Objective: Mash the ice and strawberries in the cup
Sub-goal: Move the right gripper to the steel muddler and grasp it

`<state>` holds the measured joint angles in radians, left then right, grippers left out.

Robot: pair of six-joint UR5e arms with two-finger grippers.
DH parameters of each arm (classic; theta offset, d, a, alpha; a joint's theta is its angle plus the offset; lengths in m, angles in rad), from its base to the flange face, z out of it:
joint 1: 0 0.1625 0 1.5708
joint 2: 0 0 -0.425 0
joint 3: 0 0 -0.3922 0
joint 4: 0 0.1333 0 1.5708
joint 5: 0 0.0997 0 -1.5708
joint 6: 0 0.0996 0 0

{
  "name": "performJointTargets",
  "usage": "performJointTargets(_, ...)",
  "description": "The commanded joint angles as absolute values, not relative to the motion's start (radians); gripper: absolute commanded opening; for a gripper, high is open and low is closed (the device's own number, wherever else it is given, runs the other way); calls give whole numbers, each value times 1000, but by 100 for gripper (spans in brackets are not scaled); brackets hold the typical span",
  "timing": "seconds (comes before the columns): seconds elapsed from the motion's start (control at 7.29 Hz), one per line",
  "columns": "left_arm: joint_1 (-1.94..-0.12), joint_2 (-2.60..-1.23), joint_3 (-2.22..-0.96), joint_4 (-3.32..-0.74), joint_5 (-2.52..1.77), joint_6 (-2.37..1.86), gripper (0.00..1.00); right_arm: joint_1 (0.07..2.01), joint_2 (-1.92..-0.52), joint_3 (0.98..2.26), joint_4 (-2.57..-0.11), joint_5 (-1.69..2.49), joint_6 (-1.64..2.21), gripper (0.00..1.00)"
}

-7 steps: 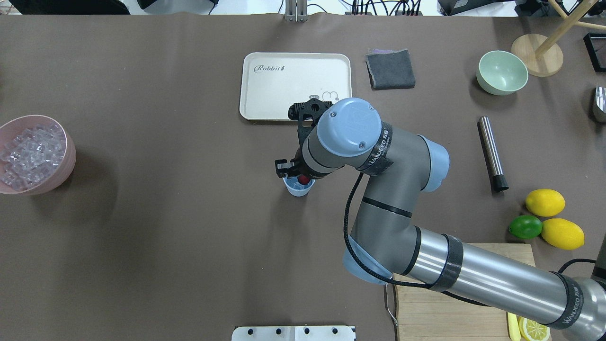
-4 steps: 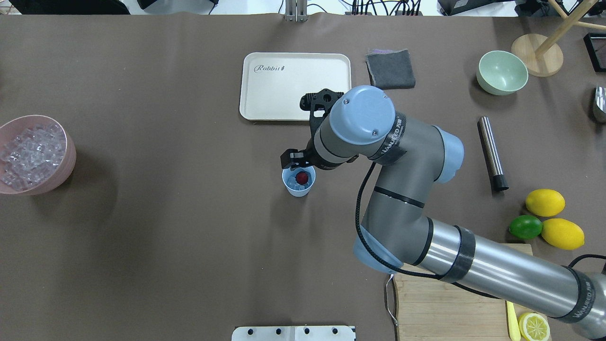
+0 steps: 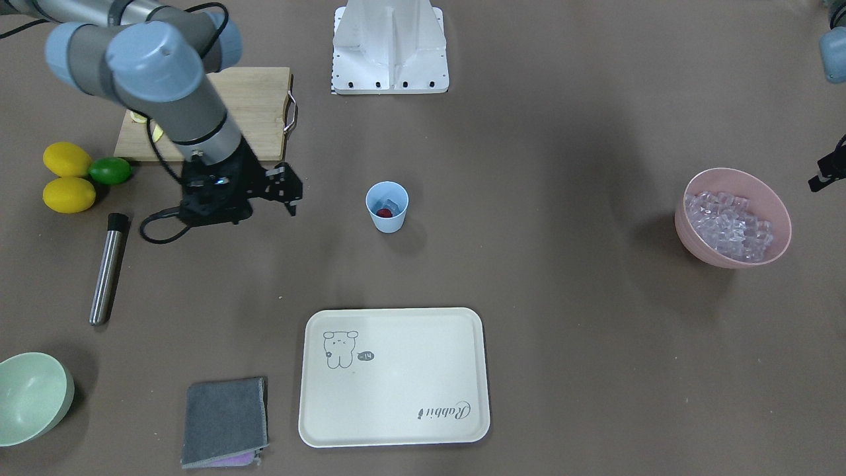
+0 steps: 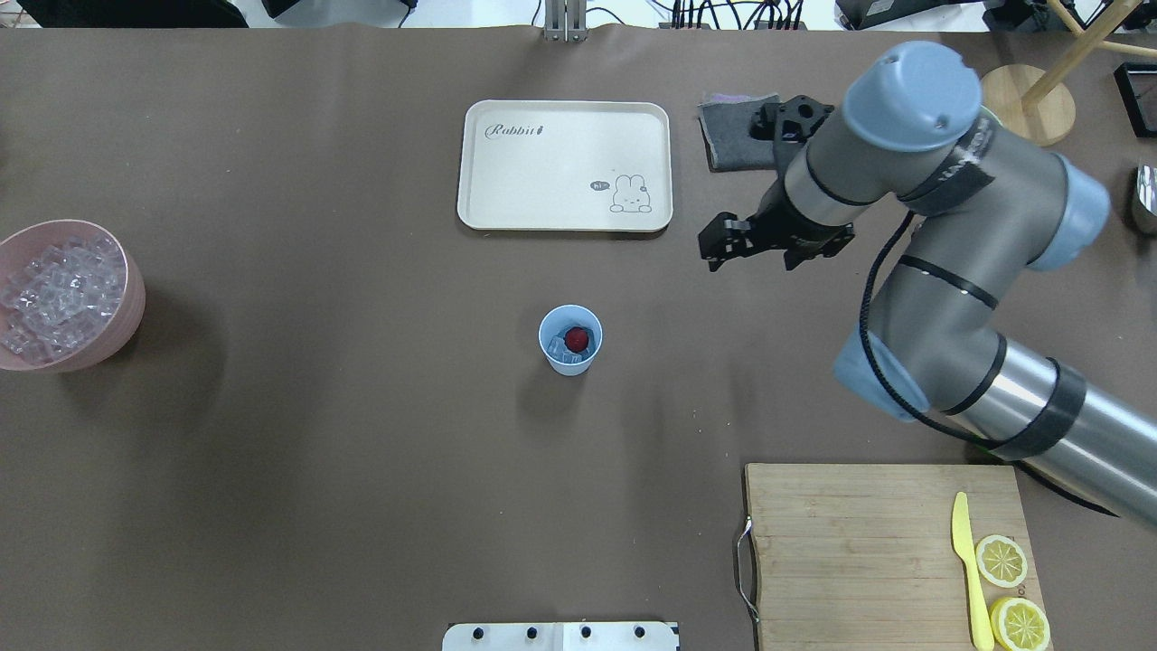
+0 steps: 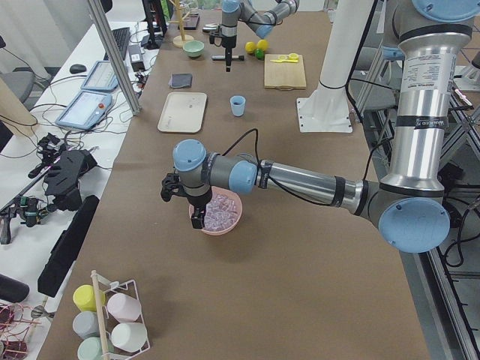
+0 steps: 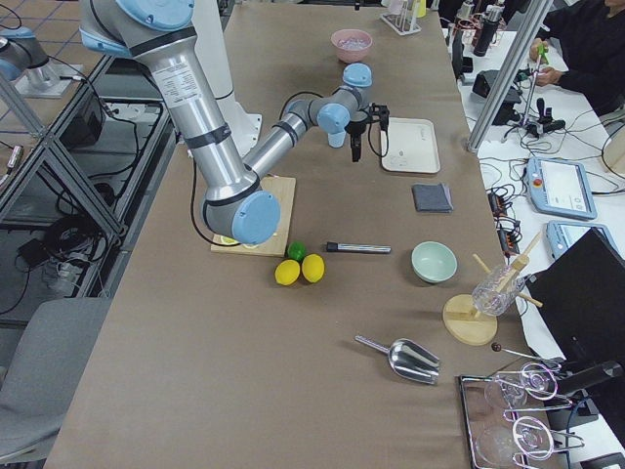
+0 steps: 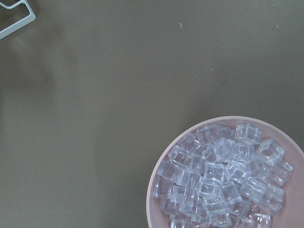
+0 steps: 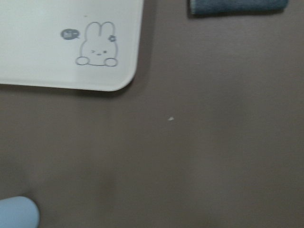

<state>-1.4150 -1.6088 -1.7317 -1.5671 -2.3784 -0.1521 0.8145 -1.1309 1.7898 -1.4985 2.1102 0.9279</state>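
The light blue cup [image 4: 570, 324] stands alone mid-table and also shows in the front view [image 3: 386, 221]. Inside it lie the red strawberry [image 4: 577, 339] [image 3: 383, 213] and a few ice cubes [image 4: 568, 356]. My right gripper [image 4: 723, 246] [image 3: 284, 195] hangs empty and open above bare table, to the right of the cup and beyond it, near the grey cloth. More ice [image 4: 59, 289] [image 7: 223, 175] fills the pink bowl [image 4: 128, 271] at the far left. My left gripper [image 5: 196, 216] hovers at that bowl's edge; I cannot tell whether it is open.
A cream tray [image 4: 542, 163] lies beyond the cup, with a grey cloth [image 4: 728, 136] to its right. A steel muddler [image 3: 108, 271], two lemons and a lime [image 3: 109, 170] and a pale green bowl [image 3: 26, 396] lie on my right side. A cutting board [image 4: 868, 551] holds a knife and lemon slices.
My right gripper has left the cup and swung right and away, toward the grey cloth. The strawberry stays in the cup. The cup has not moved.
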Motion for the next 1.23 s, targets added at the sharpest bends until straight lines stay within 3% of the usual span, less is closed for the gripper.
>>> performJointTargets(0.0, -1419, -1605, -1732, -1562, -2370, -138, 98, 952, -1261, 1741, -1502, 2198, 746, 100)
performJointTargets(0.41, -1419, -1597, -1735, -1562, -2368, -140, 98, 1022, -1328, 1647, -1500, 2209, 693, 100)
performJointTargets(0.82, -1419, -1594, -1746, -1562, -2370, -141, 98, 1020, -1306, 1424, -1228, 2210, 701, 98)
performJointTargets(1.1, -1419, -1594, -1753, -1562, -2370, -141, 98, 1019, -1296, 1398, -1221, 2210, 704, 73)
